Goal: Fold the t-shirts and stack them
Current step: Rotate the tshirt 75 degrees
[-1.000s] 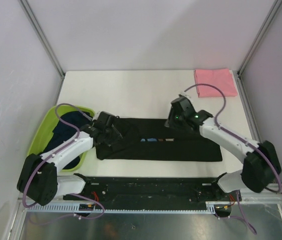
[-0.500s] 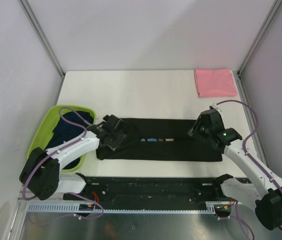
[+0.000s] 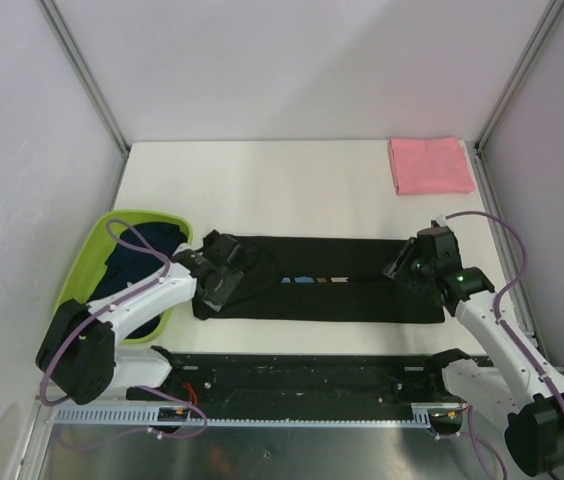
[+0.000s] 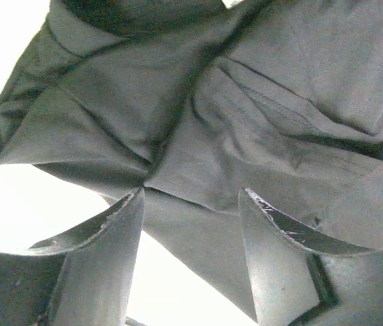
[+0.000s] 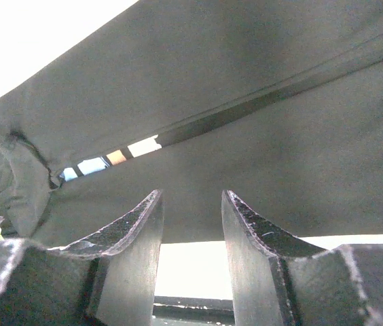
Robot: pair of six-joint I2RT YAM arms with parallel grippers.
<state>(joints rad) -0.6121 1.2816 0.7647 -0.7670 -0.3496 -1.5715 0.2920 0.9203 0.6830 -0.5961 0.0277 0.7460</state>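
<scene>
Spanning from left hand (image 3: 228,268) to right hand (image 3: 400,268) lies the black t-shirt (image 3: 332,296).

White table (image 3: 292,190), pale lilac walls (image 3: 312,60).

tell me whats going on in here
Two robot arms are folding a black t-shirt, which lies as a long band across the table. The left tool sits open over its bunched left end, the right tool open at its right end; neither looks closed on cloth. A folded pink shirt lies in the far right corner, and dark navy shirts wait in the green basin.
</scene>
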